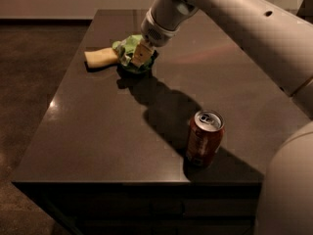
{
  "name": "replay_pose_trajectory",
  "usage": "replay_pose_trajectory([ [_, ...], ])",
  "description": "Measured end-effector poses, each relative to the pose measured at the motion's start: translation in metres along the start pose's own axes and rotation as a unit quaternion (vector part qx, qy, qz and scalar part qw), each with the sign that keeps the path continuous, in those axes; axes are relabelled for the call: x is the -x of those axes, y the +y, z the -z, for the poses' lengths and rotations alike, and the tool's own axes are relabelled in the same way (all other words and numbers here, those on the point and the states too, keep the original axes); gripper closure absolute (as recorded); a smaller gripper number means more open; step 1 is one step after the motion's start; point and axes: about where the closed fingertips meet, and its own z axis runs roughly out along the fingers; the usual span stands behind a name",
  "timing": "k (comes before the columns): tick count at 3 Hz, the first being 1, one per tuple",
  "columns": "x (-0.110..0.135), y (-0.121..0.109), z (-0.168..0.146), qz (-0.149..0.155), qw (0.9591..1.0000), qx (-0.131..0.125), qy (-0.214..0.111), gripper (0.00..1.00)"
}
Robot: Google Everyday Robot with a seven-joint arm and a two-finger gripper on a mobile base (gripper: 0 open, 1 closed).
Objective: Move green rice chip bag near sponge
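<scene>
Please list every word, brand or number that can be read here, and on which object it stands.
No text can be read.
The soda can: label print too blurred.
The green rice chip bag, at the end effector, beside the sponge: whitish patches, nothing legible.

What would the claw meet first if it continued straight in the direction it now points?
The green bag, since the claw points down and left at it and seems to touch it. Under the bag is the table.

Table (98, 131), sponge (100, 58), bag (125, 47) in claw (140, 58), soda can (204, 138)
</scene>
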Motion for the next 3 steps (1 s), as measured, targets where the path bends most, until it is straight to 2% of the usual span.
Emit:
replay_pose_trajectory([
  [1, 0.0001, 0.0012, -0.0026, 0.001, 1.0000, 0.002, 0.001, 0.05],
  [2, 0.0003, 0.0018, -0.0040, 0.001, 1.0000, 0.003, 0.001, 0.00],
  [3, 0.0003, 0.0019, -0.0041, 0.001, 1.0000, 0.003, 0.001, 0.00],
])
